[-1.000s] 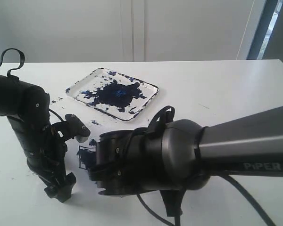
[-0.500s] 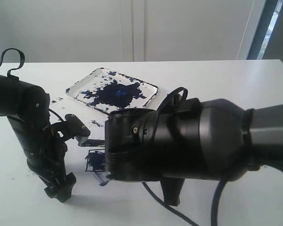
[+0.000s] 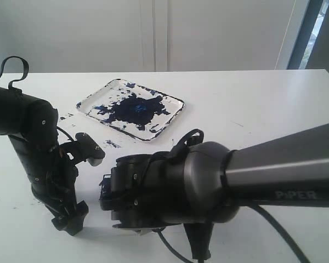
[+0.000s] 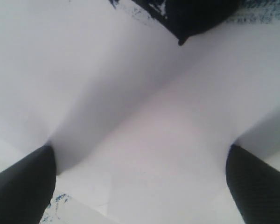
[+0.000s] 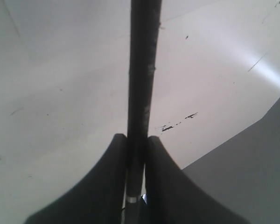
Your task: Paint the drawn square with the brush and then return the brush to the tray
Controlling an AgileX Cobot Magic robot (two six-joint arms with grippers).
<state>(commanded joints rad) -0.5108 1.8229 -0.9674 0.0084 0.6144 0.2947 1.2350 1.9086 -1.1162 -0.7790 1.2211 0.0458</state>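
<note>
Pinched on the brush (image 5: 142, 84), between the two dark fingers (image 5: 102, 186) of the right gripper (image 5: 136, 140): clenched from both sides of the thin black shaft, no gap left. Running straight out past the fingertips over the white surface; silver band (image 5: 133, 199) just showing deep in the cleft between them. Bristle tip not to be made out. In the exterior view, wholly hidden under the bulky right arm (image 3: 208, 181), low over the front of the table (image 3: 252, 98). Same for the drawn square, covered by that arm.

Just to the left, the left gripper (image 3: 70, 222), pointing roughly sideways with tips well above the white sheet (image 4: 140, 116). Released: fingers (image 4: 18, 186) spread wide, nothing but bare paper between. Blue smears (image 4: 140, 11) on the sheet beyond them.

Farther back, well apart from both grippers, the tray (image 3: 178, 107), blotted dark blue in the middle and speckled round the rim
</note>
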